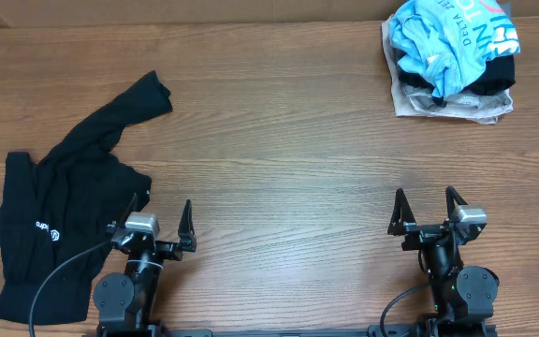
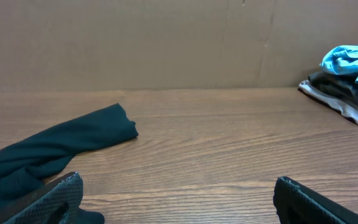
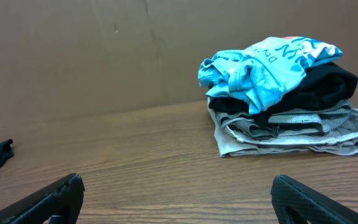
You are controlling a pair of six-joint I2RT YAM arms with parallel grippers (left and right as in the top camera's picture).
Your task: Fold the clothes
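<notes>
A black long-sleeved top point(image 1: 59, 215) with a small white logo lies crumpled at the table's left; one sleeve reaches up toward the back. It also shows in the left wrist view point(image 2: 48, 149). A light blue T-shirt point(image 1: 452, 37) with white and red-orange lettering lies bunched on a pile at the back right, also seen in the right wrist view point(image 3: 266, 65). My left gripper point(image 1: 162, 223) is open and empty, just right of the black top. My right gripper point(image 1: 429, 208) is open and empty near the front edge, well short of the pile.
Under the blue T-shirt lie a black garment point(image 3: 316, 90) and a grey-beige one point(image 3: 291, 134). A brown wall point(image 2: 166, 43) backs the wooden table point(image 1: 279, 159).
</notes>
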